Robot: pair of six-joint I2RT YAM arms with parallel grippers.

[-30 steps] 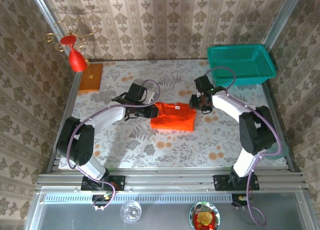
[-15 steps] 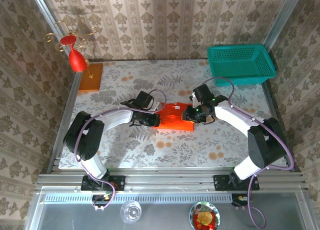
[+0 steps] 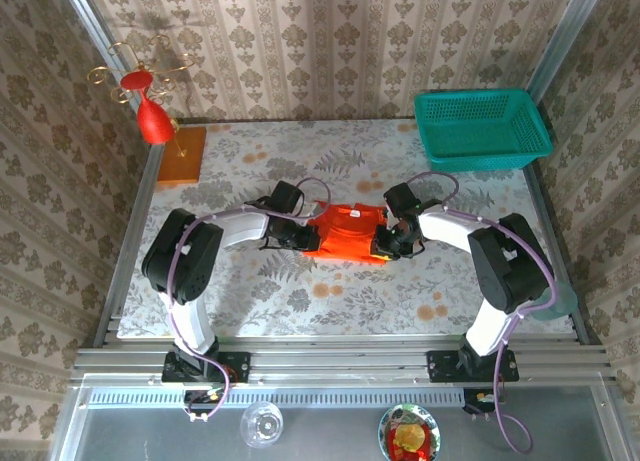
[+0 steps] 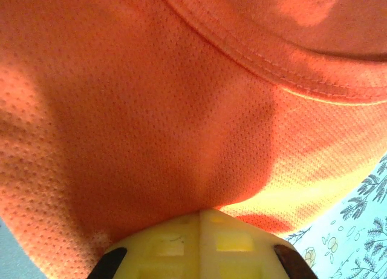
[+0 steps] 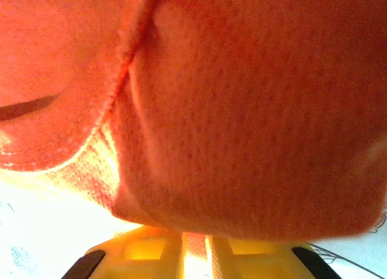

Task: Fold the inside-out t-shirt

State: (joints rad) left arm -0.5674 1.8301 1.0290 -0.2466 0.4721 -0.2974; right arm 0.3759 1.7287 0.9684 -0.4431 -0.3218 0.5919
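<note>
The t-shirt (image 3: 345, 231), bunched narrower at the middle of the desk (image 3: 300, 293), had just been clamped at its 9 o'clock edge by the left gripper (image 3: 300, 237) with the right gripper still part open at 3 o'clock, likely readying another fold.

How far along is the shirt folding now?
Not done yet: the t-shirt is still being folded. In hand: the left tool is shut on its left edge; the right tool is at its right edge. Left: probably a last fold, then flattening.
</note>
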